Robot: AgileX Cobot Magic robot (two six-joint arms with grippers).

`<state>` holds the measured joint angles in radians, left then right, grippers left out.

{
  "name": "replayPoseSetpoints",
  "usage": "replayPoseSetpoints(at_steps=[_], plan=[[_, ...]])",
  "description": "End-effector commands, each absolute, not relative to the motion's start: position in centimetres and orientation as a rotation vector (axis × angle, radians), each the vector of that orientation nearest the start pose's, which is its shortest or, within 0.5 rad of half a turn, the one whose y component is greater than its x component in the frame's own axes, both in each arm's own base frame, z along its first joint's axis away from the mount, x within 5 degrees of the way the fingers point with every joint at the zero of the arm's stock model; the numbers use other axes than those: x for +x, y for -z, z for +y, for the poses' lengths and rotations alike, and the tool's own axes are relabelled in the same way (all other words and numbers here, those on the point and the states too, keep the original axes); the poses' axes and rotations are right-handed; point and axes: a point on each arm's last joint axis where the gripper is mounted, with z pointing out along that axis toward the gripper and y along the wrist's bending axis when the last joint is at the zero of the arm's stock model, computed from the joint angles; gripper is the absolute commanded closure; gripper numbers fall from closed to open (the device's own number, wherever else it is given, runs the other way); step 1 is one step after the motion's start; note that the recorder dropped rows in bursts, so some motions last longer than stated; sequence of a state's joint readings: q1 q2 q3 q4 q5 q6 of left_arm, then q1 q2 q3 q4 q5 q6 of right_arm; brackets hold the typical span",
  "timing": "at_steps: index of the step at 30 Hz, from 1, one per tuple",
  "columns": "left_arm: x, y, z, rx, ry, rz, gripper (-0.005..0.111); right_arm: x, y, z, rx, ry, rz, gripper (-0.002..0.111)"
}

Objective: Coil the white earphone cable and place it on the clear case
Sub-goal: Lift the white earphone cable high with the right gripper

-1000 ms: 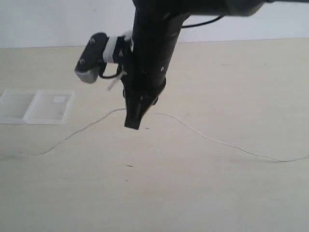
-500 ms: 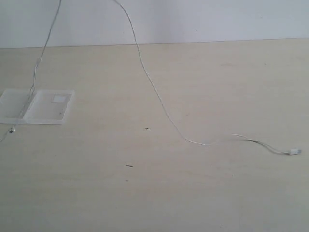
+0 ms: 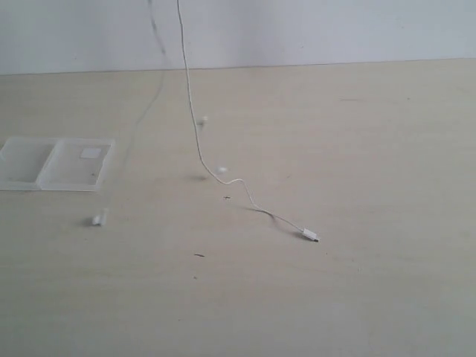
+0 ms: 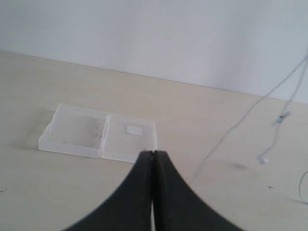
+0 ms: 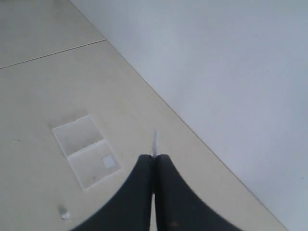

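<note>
The earphone cable is seen hanging down from above the top edge of the exterior view, a little left of the middle. One strand is stretched steeply down to the table and is then laid toward the right and nearer, where it is ended by the small white plug, which lies flat. Two small white pieces are carried on a separate, blurred strand close by, one lower than the other. Another strand, blurred, is seen further left, with a white piece at its low end, just nearer than the clear case. The case is laid open and flat at the far left, well apart from the plug, and no cable is rested on it. The left gripper is fully closed, finger against finger, with nothing held. The right gripper is closed too, and a short white bit of the cable is pinched at its tips.
</note>
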<state>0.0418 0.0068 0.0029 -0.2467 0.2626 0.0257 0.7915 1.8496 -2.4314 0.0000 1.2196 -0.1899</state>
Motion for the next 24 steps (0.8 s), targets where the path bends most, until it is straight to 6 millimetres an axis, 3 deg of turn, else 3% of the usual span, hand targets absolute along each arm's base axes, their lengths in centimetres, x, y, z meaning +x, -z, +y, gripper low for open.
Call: replayPoseSetpoints(at_steps=[1, 8, 14, 19, 24], plan=[[5.5, -19.0, -0.4, -0.174, 0.182, 1.730, 0.107, 25.6, -51.7, 26.5, -0.978, -0.447, 1.892, 0.108], [5.5, -19.0, -0.4, -0.174, 0.182, 1.730, 0.107, 25.8, -51.4, 26.4, -0.880, -0.474, 1.957, 0.108], [5.5, -19.0, -0.4, -0.174, 0.182, 1.730, 0.107, 26.7, -50.8, 25.9, -0.809, -0.360, 1.998, 0.108], [5.5, -19.0, -0.4, -0.174, 0.182, 1.730, 0.107, 25.8, -51.9, 26.1, -0.761, -0.425, 1.938, 0.108], [5.5, -19.0, -0.4, -0.174, 0.182, 1.730, 0.107, 24.5, -52.4, 27.3, -0.749, -0.293, 1.873, 0.108]])
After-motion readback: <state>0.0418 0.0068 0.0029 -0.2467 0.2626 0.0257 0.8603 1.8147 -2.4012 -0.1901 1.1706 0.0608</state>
